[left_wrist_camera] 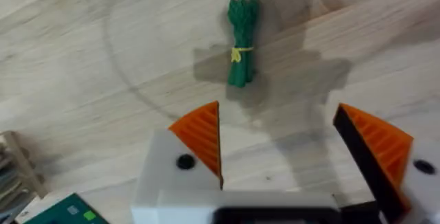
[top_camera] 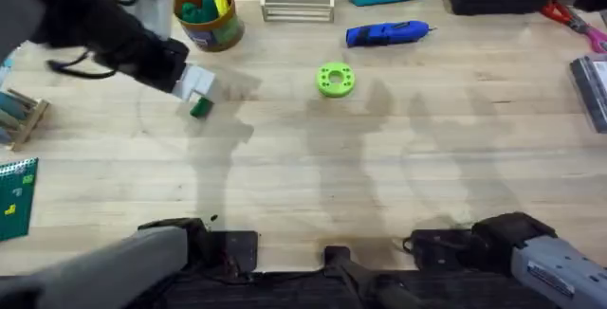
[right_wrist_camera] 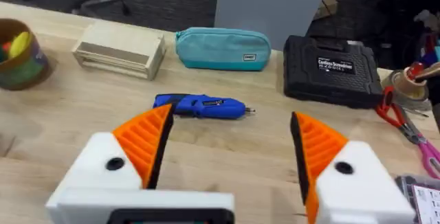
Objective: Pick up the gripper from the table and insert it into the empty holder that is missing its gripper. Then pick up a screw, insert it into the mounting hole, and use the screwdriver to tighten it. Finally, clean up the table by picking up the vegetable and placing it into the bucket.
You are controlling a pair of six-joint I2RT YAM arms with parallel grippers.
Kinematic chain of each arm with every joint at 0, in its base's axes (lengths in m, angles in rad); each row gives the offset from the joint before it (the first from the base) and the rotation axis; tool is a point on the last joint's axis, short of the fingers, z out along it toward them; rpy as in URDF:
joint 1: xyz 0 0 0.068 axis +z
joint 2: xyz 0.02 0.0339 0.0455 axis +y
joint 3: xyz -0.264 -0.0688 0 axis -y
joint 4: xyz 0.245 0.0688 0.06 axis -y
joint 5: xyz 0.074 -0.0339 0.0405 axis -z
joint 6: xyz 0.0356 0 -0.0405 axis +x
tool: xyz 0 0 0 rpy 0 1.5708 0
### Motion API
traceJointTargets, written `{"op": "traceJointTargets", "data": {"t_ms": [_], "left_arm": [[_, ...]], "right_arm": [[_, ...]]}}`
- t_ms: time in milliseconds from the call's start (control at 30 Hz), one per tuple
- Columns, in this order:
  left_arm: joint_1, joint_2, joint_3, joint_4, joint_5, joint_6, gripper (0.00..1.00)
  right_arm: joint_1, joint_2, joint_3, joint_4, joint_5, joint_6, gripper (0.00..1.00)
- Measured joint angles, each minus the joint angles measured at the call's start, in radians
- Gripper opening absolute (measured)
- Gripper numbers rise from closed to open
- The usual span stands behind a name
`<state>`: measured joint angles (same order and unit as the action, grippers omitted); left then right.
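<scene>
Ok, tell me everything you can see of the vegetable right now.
The vegetable is a small dark-green toy bundle, like asparagus stalks, tied around its middle with a thin yellow band and plastic-looking. It lies flat on the wooden table, near the bucket. Nothing touches it. The left gripper hangs above it, jaws open, not yet around it.

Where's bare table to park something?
Free: the wide stretch in front of the lime-green ring and screwdriver, down to the arm bases. Crowded: the back edge around the bucket, and the left gripper over the vegetable.
</scene>
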<state>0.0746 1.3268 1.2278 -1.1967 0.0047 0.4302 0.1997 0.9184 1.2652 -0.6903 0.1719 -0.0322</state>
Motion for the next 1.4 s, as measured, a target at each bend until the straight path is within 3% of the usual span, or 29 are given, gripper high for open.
{"op": "traceJointTargets", "data": {"t_ms": [300, 500, 633, 667, 833, 867, 1167, 1400], "left_arm": [[0.000, 0.323, 0.000, 0.118, -0.003, 0.011, 0.985], [0.000, 0.521, 0.008, 0.252, 0.001, 0.015, 0.986], [0.000, 0.525, 0.016, 0.286, 0.003, 0.020, 0.984], [0.000, 0.525, 0.016, 0.286, 0.004, 0.018, 0.928], [-0.004, 0.525, 0.019, 0.289, 0.008, 0.017, 0.136], [-0.005, 0.524, 0.023, 0.290, 0.007, 0.022, 0.041], [-0.006, 0.526, 0.027, 0.243, -0.006, 0.021, 0.022], [-0.006, 0.560, 0.149, 0.045, -0.011, 0.008, 0.022]], "right_arm": [[0.000, 0.000, 0.000, 0.000, 0.000, 0.000, 0.941], [0.000, 0.000, 0.000, 0.000, 0.000, 0.000, 0.940], [0.000, 0.000, 0.000, 0.000, 0.000, 0.000, 0.942], [0.000, 0.000, 0.000, -0.001, 0.000, 0.000, 0.942], [0.000, 0.000, 0.000, -0.001, 0.000, 0.003, 0.942], [0.000, 0.000, 0.000, -0.001, 0.000, 0.003, 0.942], [0.000, 0.000, 0.000, -0.002, 0.000, 0.003, 0.941], [0.000, 0.000, 0.000, -0.002, 0.000, 0.003, 0.941]]}}
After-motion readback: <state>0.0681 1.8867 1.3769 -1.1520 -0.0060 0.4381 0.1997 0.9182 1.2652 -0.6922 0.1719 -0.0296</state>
